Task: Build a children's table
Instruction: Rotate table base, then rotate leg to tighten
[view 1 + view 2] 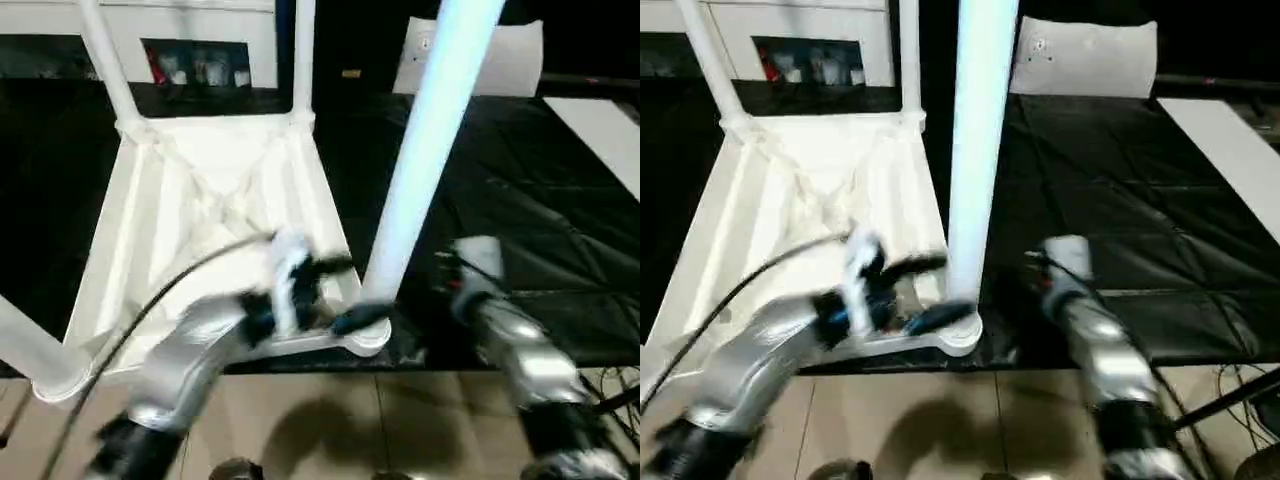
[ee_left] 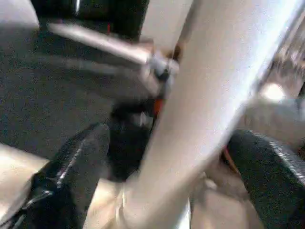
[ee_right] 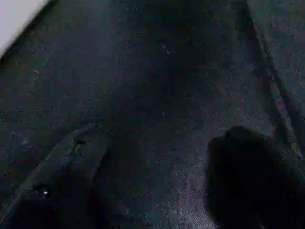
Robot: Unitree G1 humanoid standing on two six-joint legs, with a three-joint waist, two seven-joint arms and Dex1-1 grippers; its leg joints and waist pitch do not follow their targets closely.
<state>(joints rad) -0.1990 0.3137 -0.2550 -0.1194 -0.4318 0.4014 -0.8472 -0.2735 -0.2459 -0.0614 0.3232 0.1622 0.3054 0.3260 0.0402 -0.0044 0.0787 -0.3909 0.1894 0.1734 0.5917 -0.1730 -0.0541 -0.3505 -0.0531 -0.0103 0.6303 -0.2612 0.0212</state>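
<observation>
The children's table lies upside down on the black cloth, its white ribbed tabletop (image 1: pixel 200 200) facing up. Legs stand in the far-left (image 1: pixel 105 55), far-right (image 1: pixel 303 55) and near-left (image 1: pixel 25 350) corner sockets. A fourth leg (image 1: pixel 430 140) rises from the near-right corner socket (image 1: pixel 368 340). My left gripper (image 1: pixel 345 292) is open and straddles the base of that leg; in the left wrist view one black finger (image 2: pixel 76 167) sits on each side of the leg (image 2: pixel 200 109). My right gripper (image 3: pixel 164 133) hangs open over the cloth just right of that corner, nothing between its fingers.
The black-covered work table (image 1: pixel 520 200) stretches to the right, its front edge just beyond the tabletop's near rim, with tan floor (image 1: pixel 330 420) below. A white cabinet (image 1: pixel 200 40) stands behind, a white cushion-like block (image 1: pixel 500 55) at back right and a white board (image 1: pixel 600 130) at far right. A cable (image 1: pixel 150 300) loops over my left forearm.
</observation>
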